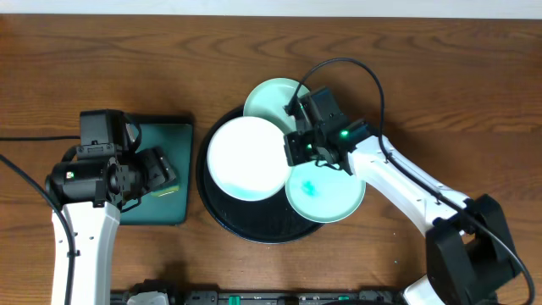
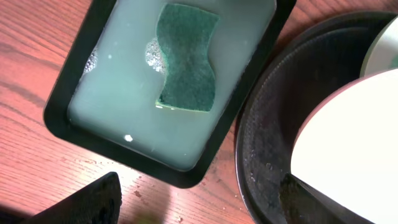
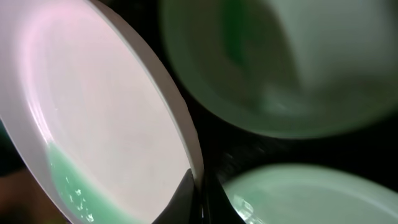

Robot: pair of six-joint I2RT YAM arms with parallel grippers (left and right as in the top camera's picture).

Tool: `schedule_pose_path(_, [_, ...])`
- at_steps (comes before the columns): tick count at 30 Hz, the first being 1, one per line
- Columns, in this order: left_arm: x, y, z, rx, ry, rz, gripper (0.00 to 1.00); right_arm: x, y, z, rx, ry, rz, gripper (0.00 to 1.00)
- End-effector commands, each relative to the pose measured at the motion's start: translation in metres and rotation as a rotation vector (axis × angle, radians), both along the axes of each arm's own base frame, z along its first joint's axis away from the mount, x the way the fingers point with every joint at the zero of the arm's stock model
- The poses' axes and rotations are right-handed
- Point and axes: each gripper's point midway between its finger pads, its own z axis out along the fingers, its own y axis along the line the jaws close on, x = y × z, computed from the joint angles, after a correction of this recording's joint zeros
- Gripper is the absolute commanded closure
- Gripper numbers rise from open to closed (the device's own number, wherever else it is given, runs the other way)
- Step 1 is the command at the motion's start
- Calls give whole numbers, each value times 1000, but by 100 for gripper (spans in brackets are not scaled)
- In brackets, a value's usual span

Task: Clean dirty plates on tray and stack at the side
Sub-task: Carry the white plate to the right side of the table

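The right hand (image 1: 298,146) is pinching the white plate (image 1: 246,158) over the black tray (image 1: 222,216) on the wooden table (image 1: 440,76), beside two mint plates (image 1: 269,95), one blue-smeared; the left hand (image 1: 155,169) is hanging spread.

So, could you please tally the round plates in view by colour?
White round shallow plate: 1
Mint green round shallow plates: 2
Total: 3

Three plates (image 1: 246,158), two trays (image 1: 222,219), one sponge (image 2: 186,59), two arms (image 1: 398,180).
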Motion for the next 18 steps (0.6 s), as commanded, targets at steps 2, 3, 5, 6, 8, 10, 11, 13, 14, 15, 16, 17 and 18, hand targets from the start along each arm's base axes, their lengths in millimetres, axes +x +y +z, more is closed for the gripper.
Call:
schedule_pose_path(2, [3, 3, 4, 17, -10, 1, 18, 13, -30, 36, -127, -154, -26, 99])
schedule_pose_path(3, [3, 3, 3, 16, -6, 1, 18, 12, -37, 43, -162, -173, -41, 99])
schedule_pose_path(5, [4, 3, 1, 16, 2, 1, 18, 12, -47, 55, -215, -215, -53, 99])
schedule_pose_path(6, [4, 3, 0, 15, 8, 1, 18, 12, -52, 63, -240, -240, -59, 99])
schedule_pose_path(8, [4, 3, -2, 14, 16, 1, 18, 12, -61, 74, -299, -289, -75, 99])
schedule_pose_path(10, [5, 3, -4, 13, 25, 1, 18, 13, -68, 84, -371, -349, -89, 99])
schedule_pose_path(11, [5, 3, -5, 13, 30, 1, 18, 13, -70, 89, -418, -388, -69, 99])
schedule_pose_path(13, [5, 3, -6, 12, 36, 1, 18, 13, -69, 94, -483, -438, -36, 99])
schedule_pose_path(14, [5, 3, -7, 12, 38, 1, 18, 13, -68, 97, -516, -463, -23, 99])
schedule_pose_path(15, [5, 3, -7, 12, 38, 1, 18, 12, -67, 99, -546, -488, -7, 99])
schedule_pose_path(16, [6, 3, -7, 13, 39, 0, 18, 11, -64, 102, -577, -512, 18, 99])
schedule_pose_path(17, [6, 3, -7, 12, 40, 0, 18, 10, -61, 104, -596, -530, 33, 99])
schedule_pose_path(18, [6, 3, -8, 12, 40, 0, 18, 8, -58, 106, -621, -555, 53, 99])
